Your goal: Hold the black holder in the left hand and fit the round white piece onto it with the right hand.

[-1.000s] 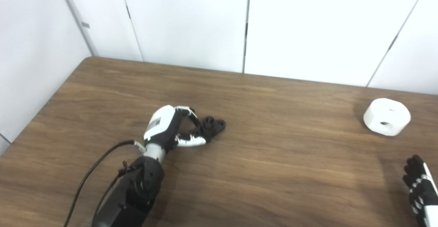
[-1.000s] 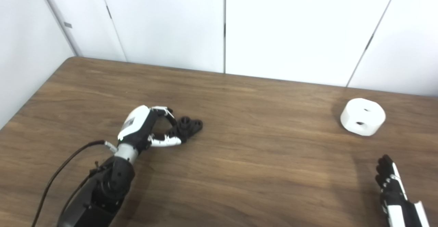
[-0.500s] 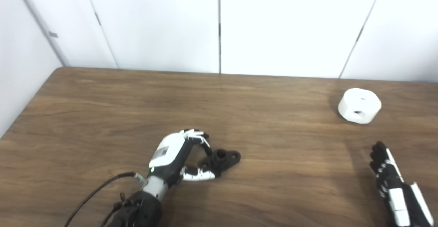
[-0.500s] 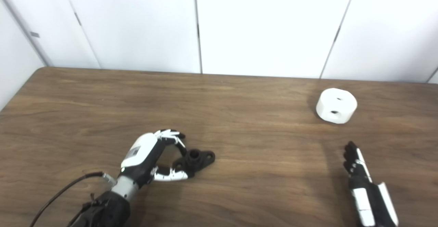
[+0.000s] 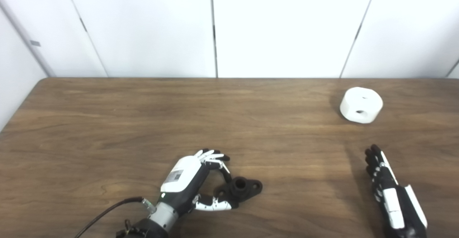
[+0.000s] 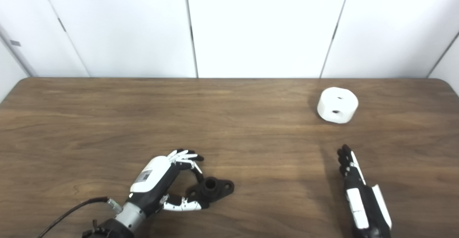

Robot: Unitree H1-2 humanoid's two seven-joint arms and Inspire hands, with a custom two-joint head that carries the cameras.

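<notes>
The black holder (image 5: pixel 241 189) is held over the wooden table (image 5: pixel 107 123) near its front edge, left of centre. My left hand (image 5: pixel 192 180) curls around the holder's left end, fingers over the top and thumb underneath, touching it. The round white piece (image 5: pixel 361 105), with two small holes, sits far right near the back of the table. My right hand (image 5: pixel 385 182) is open and flat, its fingers straight and pointing toward the white piece. It holds nothing and is well short of the piece.
White wall panels (image 5: pixel 279 26) rise right behind the table's back edge. A black cable (image 5: pixel 104 214) trails from my left wrist to the bottom edge. Bare wood stretches between the holder and the white piece.
The whole picture has shifted, so the camera moved. My left hand keeps the same hold at the holder's left end, and the right hand stays flat and open.
</notes>
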